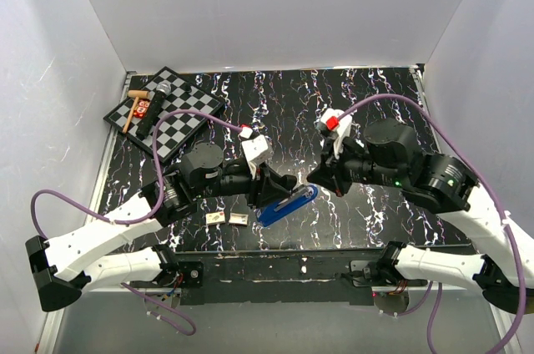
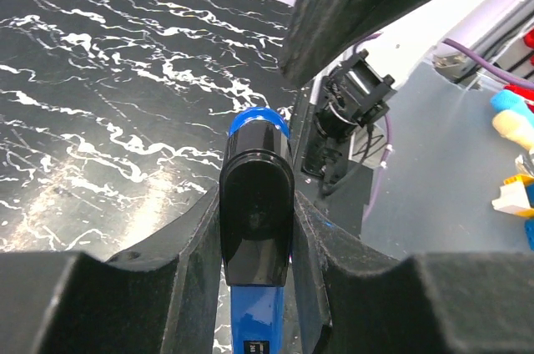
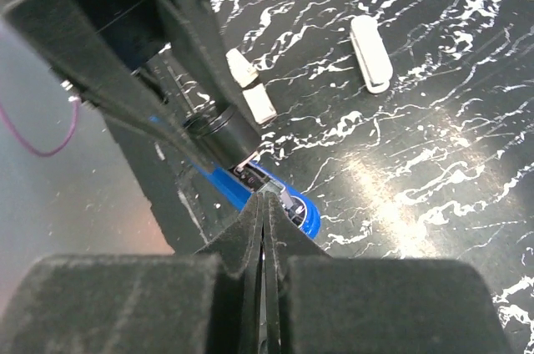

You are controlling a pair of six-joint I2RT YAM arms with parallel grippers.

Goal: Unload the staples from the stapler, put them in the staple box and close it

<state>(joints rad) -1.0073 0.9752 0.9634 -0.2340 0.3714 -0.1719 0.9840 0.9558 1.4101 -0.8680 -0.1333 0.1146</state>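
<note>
Blue stapler [image 1: 288, 206] near the table's [image 1: 375, 112] front edge

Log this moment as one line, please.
left pincer: shut on blue stapler | right pincer: shut, tips at stapler's front end

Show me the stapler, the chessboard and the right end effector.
stapler [image 1: 288, 206]: top view, blue body.
chessboard [image 1: 192, 112]: top view, bare squares.
right end effector [image 3: 265, 199]: right wrist view, shut fingertips.

Black marbled table [image 1: 375, 103]: chessboard [image 1: 193, 108] far-left, two small boxes [image 1: 215, 217] near front edge.
</note>
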